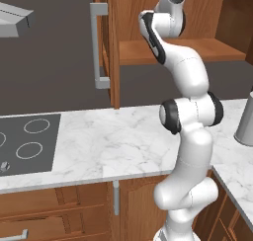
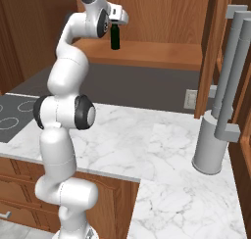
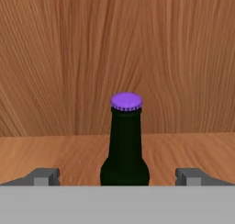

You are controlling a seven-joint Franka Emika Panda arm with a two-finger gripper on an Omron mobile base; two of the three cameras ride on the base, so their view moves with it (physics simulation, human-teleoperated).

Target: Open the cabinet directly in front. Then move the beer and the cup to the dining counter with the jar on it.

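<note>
Cabinet's open: the reddish-brown wooden wall cabinet (image 1: 114, 47) shows its door at upper left in the left base view. Frame centre of the hand view, the slim dark green-black glass beer bottle (image 3: 125, 145) stands on the shelf between the wide-open, empty two-finger gripper (image 3: 118, 176). Bottle pickup's on; next, ease forward and close on it.

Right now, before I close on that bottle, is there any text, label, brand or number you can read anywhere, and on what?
None: no readable text in any view.
The beer is plain dark glass with a plain purple cap, no label.
The cabinet, the marble worktop and the cooktop carry no lettering; the cooktop has only ring outlines.
The grey cylinder on the worktop is unmarked.
</note>
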